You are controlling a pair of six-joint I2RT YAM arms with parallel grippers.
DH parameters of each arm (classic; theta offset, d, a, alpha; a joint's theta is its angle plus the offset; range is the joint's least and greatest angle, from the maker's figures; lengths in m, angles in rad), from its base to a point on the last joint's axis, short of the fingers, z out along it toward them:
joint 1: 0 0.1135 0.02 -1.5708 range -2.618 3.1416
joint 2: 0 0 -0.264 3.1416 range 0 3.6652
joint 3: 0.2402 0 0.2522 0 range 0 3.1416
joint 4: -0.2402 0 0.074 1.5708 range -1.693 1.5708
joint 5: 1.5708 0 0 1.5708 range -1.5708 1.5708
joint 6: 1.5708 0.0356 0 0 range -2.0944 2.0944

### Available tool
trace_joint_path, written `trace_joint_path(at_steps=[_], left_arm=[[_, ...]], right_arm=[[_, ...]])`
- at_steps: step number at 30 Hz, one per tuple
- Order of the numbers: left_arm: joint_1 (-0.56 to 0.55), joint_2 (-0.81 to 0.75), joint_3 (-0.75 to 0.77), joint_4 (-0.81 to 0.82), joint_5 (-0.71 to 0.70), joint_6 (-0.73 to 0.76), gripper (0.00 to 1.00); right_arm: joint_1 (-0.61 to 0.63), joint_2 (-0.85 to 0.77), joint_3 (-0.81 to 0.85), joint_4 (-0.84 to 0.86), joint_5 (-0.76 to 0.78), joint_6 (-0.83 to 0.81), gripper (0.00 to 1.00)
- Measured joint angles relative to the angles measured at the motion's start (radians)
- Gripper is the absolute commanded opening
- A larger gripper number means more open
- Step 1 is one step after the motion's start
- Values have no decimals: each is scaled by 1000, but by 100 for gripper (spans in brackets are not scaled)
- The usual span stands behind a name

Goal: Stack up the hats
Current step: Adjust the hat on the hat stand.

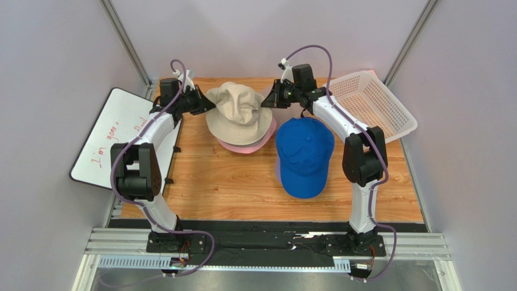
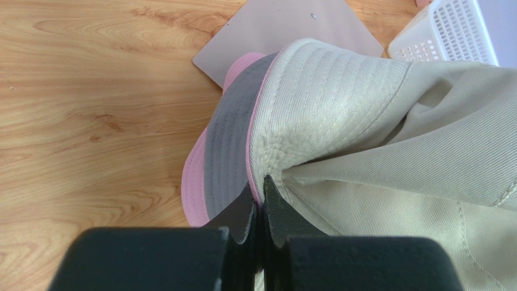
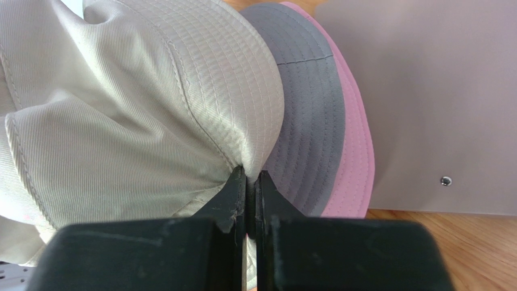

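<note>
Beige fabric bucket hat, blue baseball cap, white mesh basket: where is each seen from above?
Beige fabric bucket hat [image 1: 238, 104]: top view, on its crown.
Blue fabric baseball cap [image 1: 305, 148]: top view, on its crown.
White plastic mesh basket [image 1: 371, 100]: top view, on its bare floor.

Matt beige twill bucket hat [image 1: 238, 106], blue cloth cap [image 1: 303, 156], grained wooden table [image 1: 230, 188], white plastic mesh basket [image 1: 376, 103]
</note>
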Motion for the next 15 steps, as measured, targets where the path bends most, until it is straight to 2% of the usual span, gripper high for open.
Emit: trace_joint_path(at_steps=[13,15], left_arm=[[-56,13,-20,-6,-96,7,2],[-60,13,-20,-8,-111,6,27]], right_arm=[[20,-90,-91,-1,116,-33,0],[26,-104,-100,-4,134,-37,0]])
